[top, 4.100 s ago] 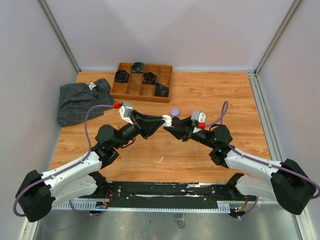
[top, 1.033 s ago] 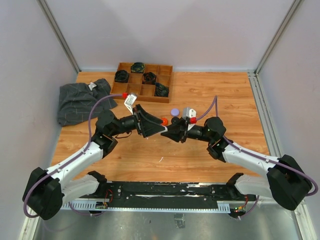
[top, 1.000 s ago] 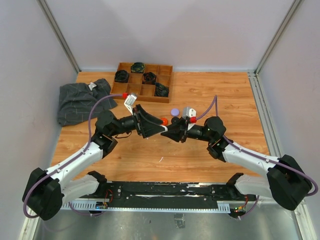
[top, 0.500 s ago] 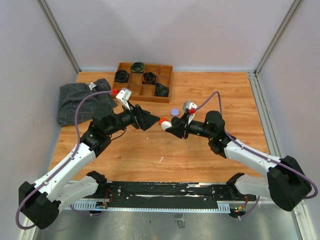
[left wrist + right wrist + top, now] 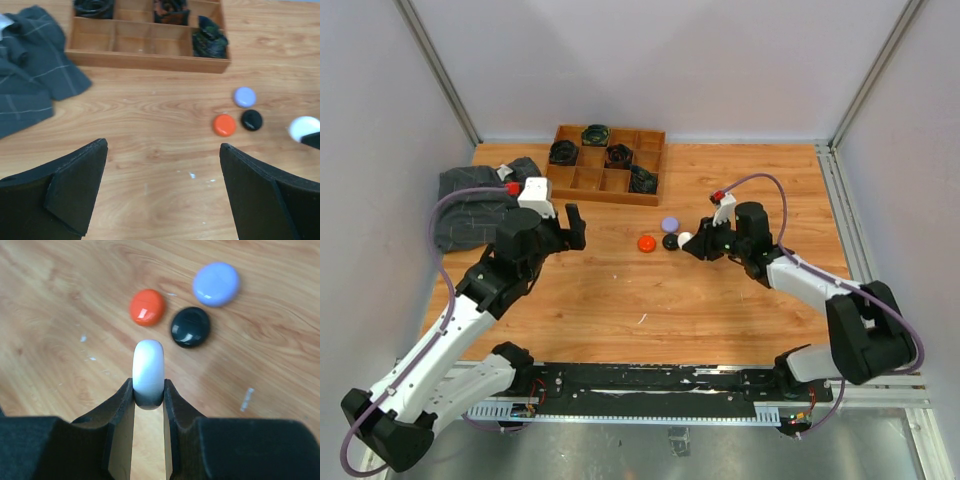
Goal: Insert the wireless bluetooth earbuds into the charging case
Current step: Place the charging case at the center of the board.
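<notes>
While the left pincer (image 5: 162,146) gapes wide, the right pincer (image 5: 148,389) clamps what looks like a white case (image 5: 148,364).

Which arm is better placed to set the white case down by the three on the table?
Right. The right gripper clamps the white case on edge, close to the black case. The left gripper is open, empty and farther off.

- The top camera looks down from high behind the arms and sees the whole table (image 5: 720,300).
- The left wrist camera looks forward and down, as far as the tray (image 5: 150,61).
- The right wrist camera is very close to the table.
- All three see the orange case (image 5: 646,243) and the white case (image 5: 685,238).
</notes>
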`<state>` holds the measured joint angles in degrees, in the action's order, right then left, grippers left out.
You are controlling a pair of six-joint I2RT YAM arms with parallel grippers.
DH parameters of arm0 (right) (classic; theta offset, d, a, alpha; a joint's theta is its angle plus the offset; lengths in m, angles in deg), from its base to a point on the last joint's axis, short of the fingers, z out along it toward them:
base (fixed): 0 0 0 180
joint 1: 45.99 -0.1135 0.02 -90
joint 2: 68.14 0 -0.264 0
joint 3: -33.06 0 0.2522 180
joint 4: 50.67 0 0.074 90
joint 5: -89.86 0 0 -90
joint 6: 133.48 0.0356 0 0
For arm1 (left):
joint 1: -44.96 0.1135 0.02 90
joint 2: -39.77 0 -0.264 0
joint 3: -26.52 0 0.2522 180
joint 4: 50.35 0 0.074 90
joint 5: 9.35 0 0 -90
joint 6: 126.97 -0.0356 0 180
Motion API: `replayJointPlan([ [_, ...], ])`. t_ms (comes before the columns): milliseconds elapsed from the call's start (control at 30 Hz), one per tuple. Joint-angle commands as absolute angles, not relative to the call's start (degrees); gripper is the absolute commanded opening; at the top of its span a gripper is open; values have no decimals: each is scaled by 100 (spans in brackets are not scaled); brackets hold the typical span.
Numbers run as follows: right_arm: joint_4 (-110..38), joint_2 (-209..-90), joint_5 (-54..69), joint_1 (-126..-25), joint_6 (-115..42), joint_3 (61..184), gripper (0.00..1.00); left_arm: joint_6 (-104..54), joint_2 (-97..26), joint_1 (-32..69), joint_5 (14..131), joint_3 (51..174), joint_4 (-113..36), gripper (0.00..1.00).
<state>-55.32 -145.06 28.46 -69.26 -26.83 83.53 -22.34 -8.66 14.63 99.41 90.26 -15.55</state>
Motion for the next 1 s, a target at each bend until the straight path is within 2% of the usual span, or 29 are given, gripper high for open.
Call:
replayJointPlan([
  [0, -4967, -15091, 2651, -6449, -2389, 8835, 1, -2522, -478, 1608, 10873, 8513, -1744, 99],
  [167, -4578, -15961, 2881, -6023, -2277, 9389, 1, -2423, -173, 1990, 10896, 8326, -1785, 99],
  [500, -4434, -17464, 3613, -5967, -1761, 10377, 8, -2344, 198, 2489, 10776, 8248, -1887, 99],
  [700, -4488, -17734, 4109, -5979, -1601, 10538, 20, -2352, 329, 2634, 10476, 8221, -1944, 99],
  [967, -3949, -17157, 3126, -5862, -1939, 10158, 49, -2396, 688, 2662, 10279, 8171, -2016, 99],
])
